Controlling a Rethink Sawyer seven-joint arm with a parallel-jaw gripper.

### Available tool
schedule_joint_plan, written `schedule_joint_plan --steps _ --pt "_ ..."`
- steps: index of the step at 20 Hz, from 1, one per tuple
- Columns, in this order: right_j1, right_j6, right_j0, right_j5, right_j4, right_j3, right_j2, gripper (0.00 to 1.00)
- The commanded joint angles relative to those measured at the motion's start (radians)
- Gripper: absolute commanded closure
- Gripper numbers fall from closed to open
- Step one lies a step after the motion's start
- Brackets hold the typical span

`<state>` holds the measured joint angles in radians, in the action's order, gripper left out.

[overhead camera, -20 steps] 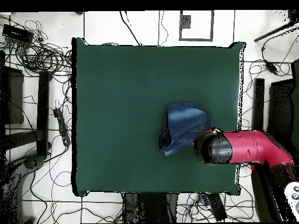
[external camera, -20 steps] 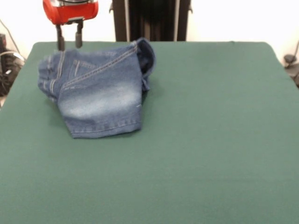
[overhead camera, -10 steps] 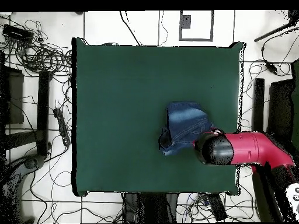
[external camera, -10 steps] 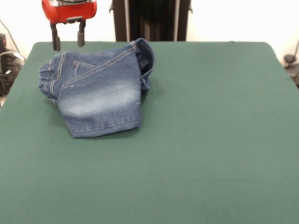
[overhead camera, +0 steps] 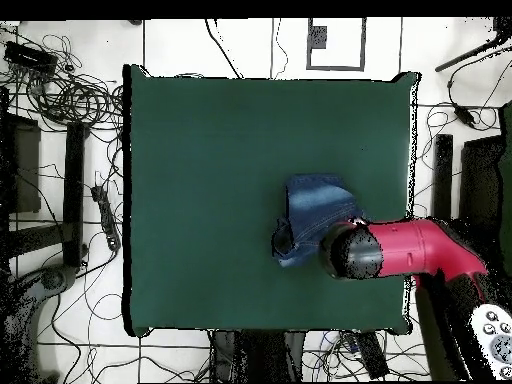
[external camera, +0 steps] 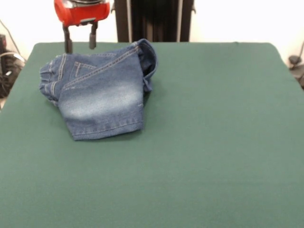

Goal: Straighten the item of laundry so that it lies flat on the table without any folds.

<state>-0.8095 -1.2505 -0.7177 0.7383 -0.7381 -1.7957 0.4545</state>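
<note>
The item of laundry (external camera: 99, 92) is small blue denim jeans with a faded whitish patch, folded over into a thick bundle at the far left of the green table (external camera: 199, 142). Its gathered waistband bunches at the left, and a rolled fold stands up at the right. My gripper (external camera: 80, 42) hangs open above the bundle's far edge, apart from the cloth, with nothing between its fingers. From above, the jeans (overhead camera: 312, 212) lie near the table's (overhead camera: 200, 180) right side, and the red arm's head (overhead camera: 352, 252) covers their lower right corner and hides the gripper.
Cables and stands (overhead camera: 60, 120) lie on the floor around the table. A dark pedestal column (external camera: 154, 19) stands just behind the table's far edge, right of the gripper.
The gripper has shifted right along the jeans' far edge, staying open and raised. One second ago it hung nearer the waistband. The jeans have not moved.
</note>
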Motion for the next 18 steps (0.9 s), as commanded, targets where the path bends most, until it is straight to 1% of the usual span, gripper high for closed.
schedule_joint_plan --steps 1,5,10,14,18 --pt "0.023 0.025 0.105 -0.023 -0.035 -0.032 0.062 0.00" --pt "0.026 -0.025 0.146 -0.040 -0.040 -0.029 0.036 0.00" --pt "0.028 -0.070 0.184 -0.041 -0.021 -0.022 0.011 0.00" --pt "0.030 -0.083 0.180 -0.069 -0.018 -0.034 -0.007 0.00" --pt "0.046 -0.120 0.192 -0.100 -0.020 -0.033 -0.026 0.00"
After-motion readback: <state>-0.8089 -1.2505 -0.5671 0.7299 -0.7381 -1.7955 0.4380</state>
